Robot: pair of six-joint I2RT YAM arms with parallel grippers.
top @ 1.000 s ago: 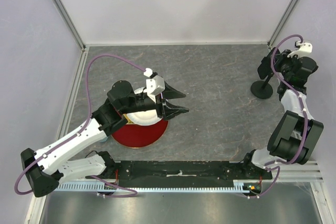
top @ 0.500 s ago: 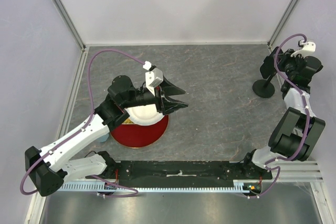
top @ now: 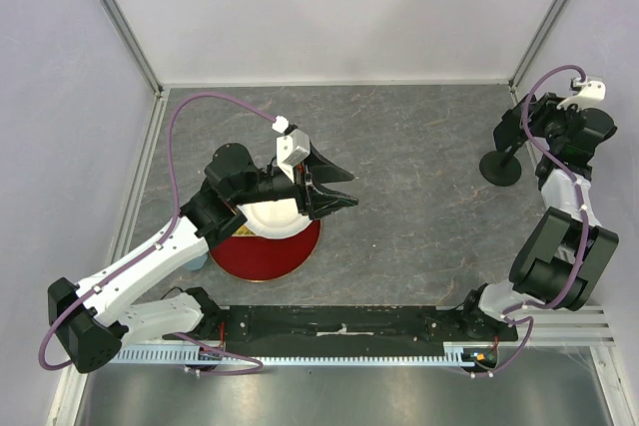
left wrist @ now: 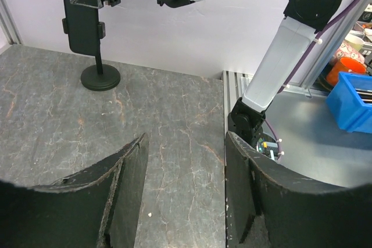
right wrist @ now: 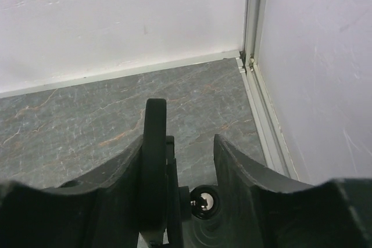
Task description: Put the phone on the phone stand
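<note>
So the right gripper (right wrist: 178,141) sits around the phone (right wrist: 154,155) with its jaws apart: one finger right up against it, daylight on the other side, so no real squeeze. The phone's standing upright in the cradle of the phone stand (left wrist: 100,76), over on the right side of the table (top: 419,147). Looks like the release step to me. Next it needs to back straight off without nudging anything. The left gripper (left wrist: 186,136) hangs open and empty, well away.
</note>
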